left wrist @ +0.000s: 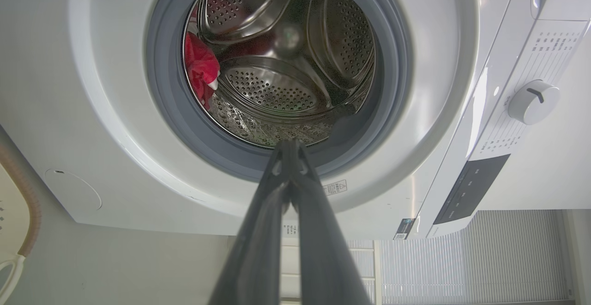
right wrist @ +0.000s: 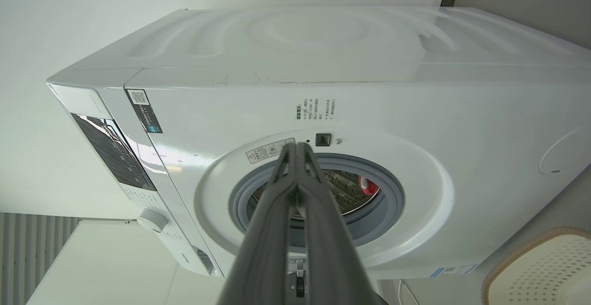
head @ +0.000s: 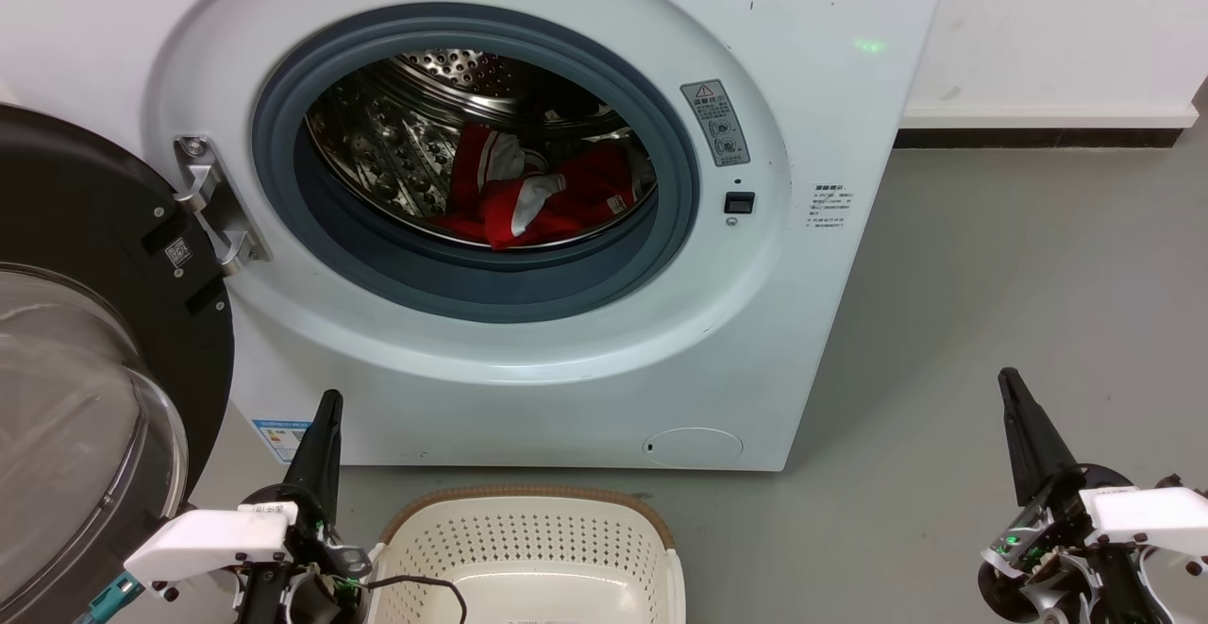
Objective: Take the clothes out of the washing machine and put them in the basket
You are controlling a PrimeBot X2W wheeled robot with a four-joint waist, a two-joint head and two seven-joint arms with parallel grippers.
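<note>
Clothes (head: 528,194) in the drum, above and ahead of both grippers

Left gripper (head: 329,404), fingers pressed together with nothing held, points up just beside the basket (head: 528,496) and below the washing machine (head: 821,86) opening. The red heap lies up and to its right on the drum (head: 396,147) bottom, spread sideways. Right gripper (head: 1008,380), likewise closed and empty, sits well off to the right over the floor (head: 991,275), so the left looks nearer.

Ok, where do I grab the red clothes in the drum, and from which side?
Pinch the raised fold with white trim at the front of the clothes, coming straight in through the open front. The heap bunches up there, low in the drum, uncovered.
</note>
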